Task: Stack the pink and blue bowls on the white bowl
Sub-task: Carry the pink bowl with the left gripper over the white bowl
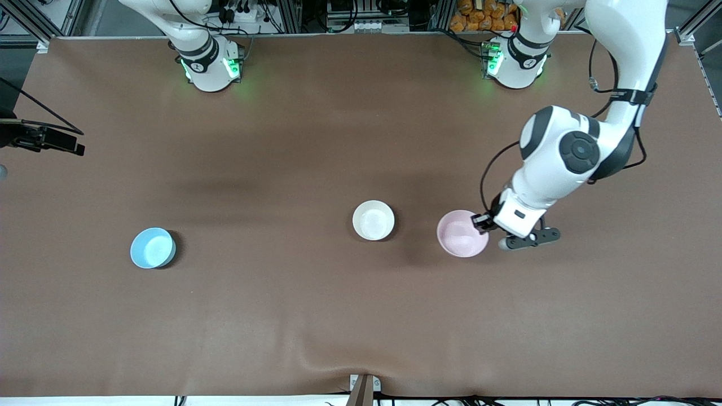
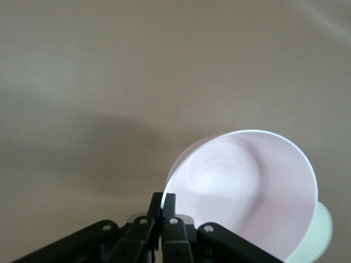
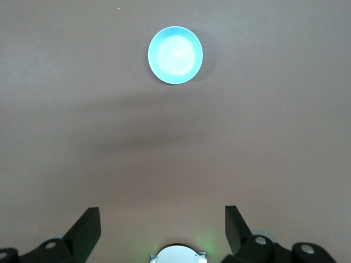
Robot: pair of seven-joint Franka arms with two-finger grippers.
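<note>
The pale pink bowl (image 1: 462, 233) is toward the left arm's end of the table; in the left wrist view (image 2: 247, 192) it looks tilted. My left gripper (image 1: 483, 221) is shut on its rim, one finger inside and one outside (image 2: 163, 198). The bowl hangs well above the table. The white bowl (image 1: 373, 220) sits upright and empty beside it, near the table's middle. The sky blue bowl (image 1: 153, 248) sits toward the right arm's end and also shows in the right wrist view (image 3: 175, 55). My right gripper (image 3: 162, 210) is open and empty, high above the table.
A black device (image 1: 39, 138) juts in at the table's edge at the right arm's end. The brown mat (image 1: 316, 316) has a wrinkle by a small bracket (image 1: 364, 389) at the edge nearest the front camera. The right arm waits near its base (image 1: 211, 65).
</note>
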